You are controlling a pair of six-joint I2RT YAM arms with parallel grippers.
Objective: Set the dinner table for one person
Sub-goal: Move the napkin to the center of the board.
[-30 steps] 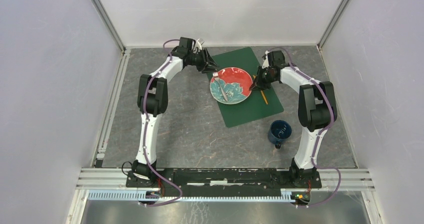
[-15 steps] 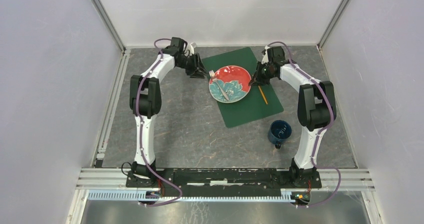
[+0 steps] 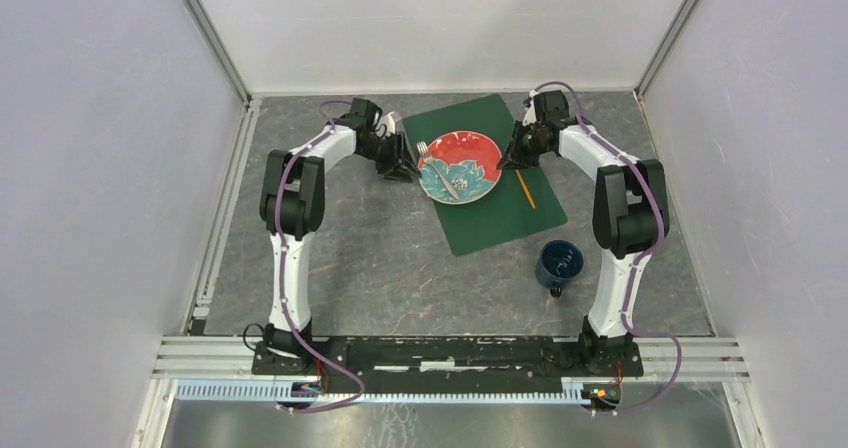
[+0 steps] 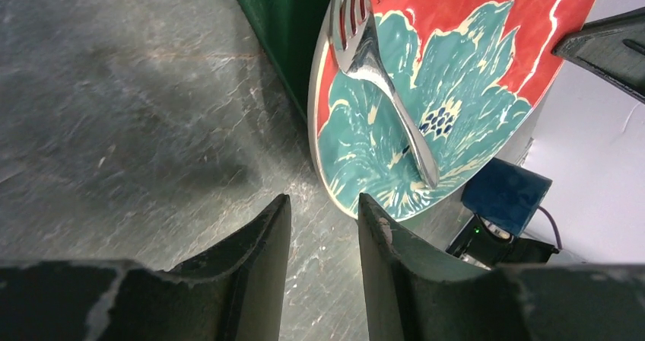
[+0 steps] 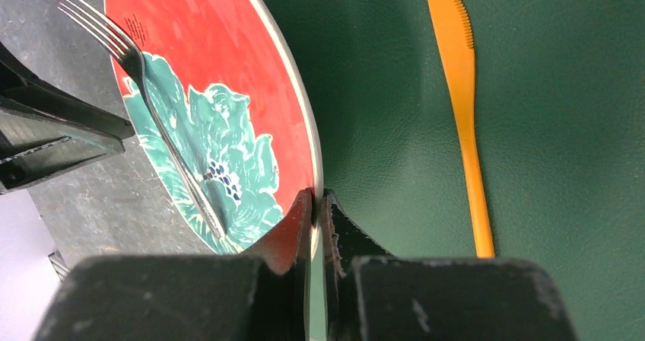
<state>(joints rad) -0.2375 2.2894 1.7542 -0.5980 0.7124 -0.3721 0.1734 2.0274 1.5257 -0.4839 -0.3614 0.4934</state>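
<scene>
Top external view is showing the dinner table (image 3: 380, 258) filling the floor of the cell, with a green placemat (image 3: 495, 223) lying at its far centre. A red and teal plate (image 3: 475, 153) is sitting on the placemat's far left part, carrying a fork (image 3: 438, 173). An orange knife (image 3: 526, 190) is lying just right of it, and a blue mug (image 3: 558, 263) is standing nearer, off the mat's right corner. The left gripper (image 3: 403, 163) is hovering at the plate's left rim and the right gripper (image 3: 512, 158) at its right rim.

Left wrist view is showing that gripper's jaws parted with only bare tabletop between them, just beside the plate's edge.

Right wrist view is showing the jaws pinching the plate's rim. The plate is looking glazed, stiff and breakable, so the thin rim is probably slipping easily. A grip on both opposite edges seems safest, keeping it level, since the loose fork is likely sliding off at any tilt.
</scene>
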